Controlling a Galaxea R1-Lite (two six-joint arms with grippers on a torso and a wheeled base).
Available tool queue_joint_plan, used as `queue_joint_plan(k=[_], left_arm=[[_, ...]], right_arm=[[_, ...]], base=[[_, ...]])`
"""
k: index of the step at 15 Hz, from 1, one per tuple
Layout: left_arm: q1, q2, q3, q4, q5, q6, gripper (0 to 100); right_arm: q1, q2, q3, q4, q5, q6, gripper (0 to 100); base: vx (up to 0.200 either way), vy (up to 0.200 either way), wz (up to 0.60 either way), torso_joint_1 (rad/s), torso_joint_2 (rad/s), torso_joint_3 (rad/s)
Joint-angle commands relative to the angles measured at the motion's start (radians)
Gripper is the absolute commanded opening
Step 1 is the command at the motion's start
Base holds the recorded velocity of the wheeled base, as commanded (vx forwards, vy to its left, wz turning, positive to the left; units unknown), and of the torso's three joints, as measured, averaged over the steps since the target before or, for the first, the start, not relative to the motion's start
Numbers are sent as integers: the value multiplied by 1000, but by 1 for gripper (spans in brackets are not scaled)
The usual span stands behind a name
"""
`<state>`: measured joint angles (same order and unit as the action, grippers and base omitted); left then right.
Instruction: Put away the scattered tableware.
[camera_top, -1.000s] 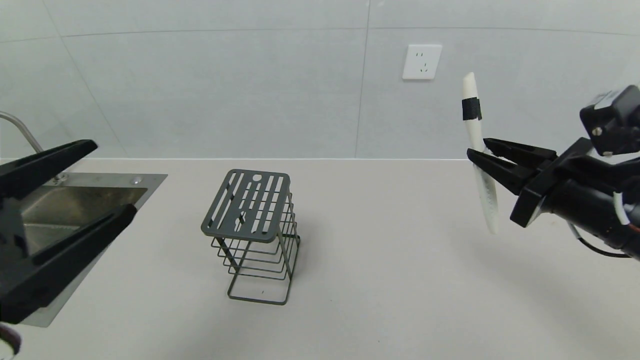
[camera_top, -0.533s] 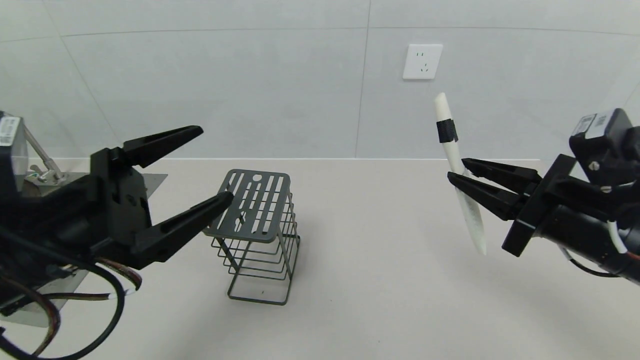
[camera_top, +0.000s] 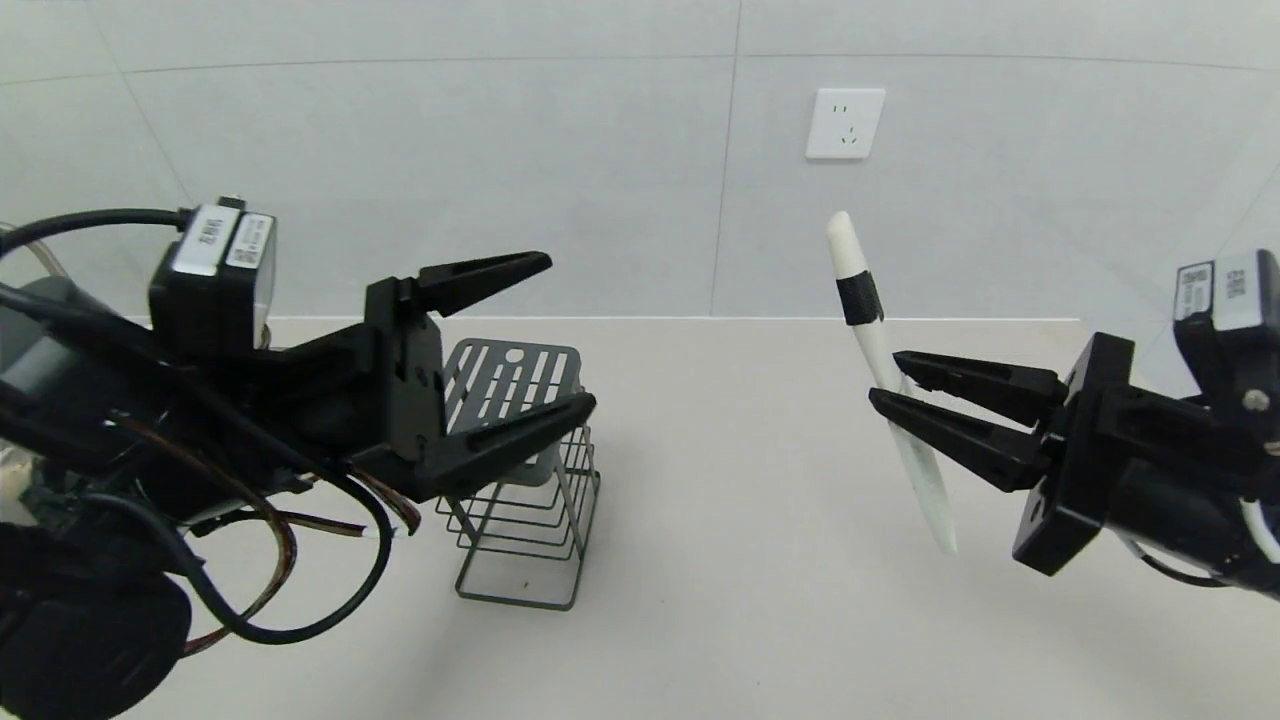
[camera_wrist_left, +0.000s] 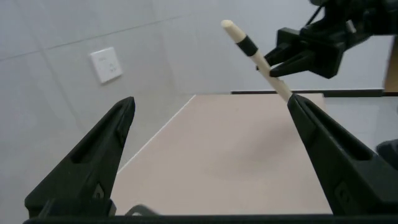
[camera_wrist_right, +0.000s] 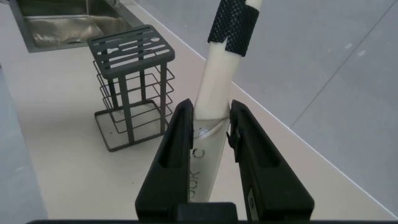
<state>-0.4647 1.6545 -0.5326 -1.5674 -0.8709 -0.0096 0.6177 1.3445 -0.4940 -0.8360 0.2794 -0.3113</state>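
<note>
– Right gripper (camera_top: 884, 378) is clamped on our white utensil (camera_top: 860, 290), now carried closer to the rack (camera_top: 500, 385), tilted, midair.
– And our left gripper (camera_top: 570, 330), jaws apart, has swung in toward it; we judge insertion near.

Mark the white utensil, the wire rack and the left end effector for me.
white utensil (camera_top: 875, 345): head view, on its shaft below the black band.
wire rack (camera_top: 520, 372): head view, on its slotted top plate.
left end effector (camera_top: 572, 330): head view, midway between its open fingertips.
</note>
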Motion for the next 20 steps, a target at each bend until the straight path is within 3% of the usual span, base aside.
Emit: queue_joint_plan(k=[1, 7, 11, 14, 18, 20], left_arm=[[-66, 68, -30, -3, -10, -7, 100], [-186, 136, -86, -3, -11, -9, 100], [-250, 160, -101, -3, -11, -38, 100], [-278, 242, -208, -3, -10, -44, 100], [-348, 291, -291, -3, -10, -118, 100], [-353, 326, -359, -3, -10, -141, 100]], right_arm=[[19, -18, 11, 0, 7, 0, 0], [66, -19, 17, -2, 58, 0, 0], [85, -33, 31, -2, 84, 0, 0], [97, -91, 100, -2, 86, 8, 0], [117, -117, 114, -2, 86, 11, 0], [136, -116, 111, -2, 87, 12, 0]], base=[[0, 0, 0, 0, 0, 0], [0, 0, 0, 0, 0, 0], [0, 0, 0, 0, 0, 0], [0, 0, 0, 0, 0, 0], [0, 0, 0, 0, 0, 0], [0, 0, 0, 0, 0, 0]])
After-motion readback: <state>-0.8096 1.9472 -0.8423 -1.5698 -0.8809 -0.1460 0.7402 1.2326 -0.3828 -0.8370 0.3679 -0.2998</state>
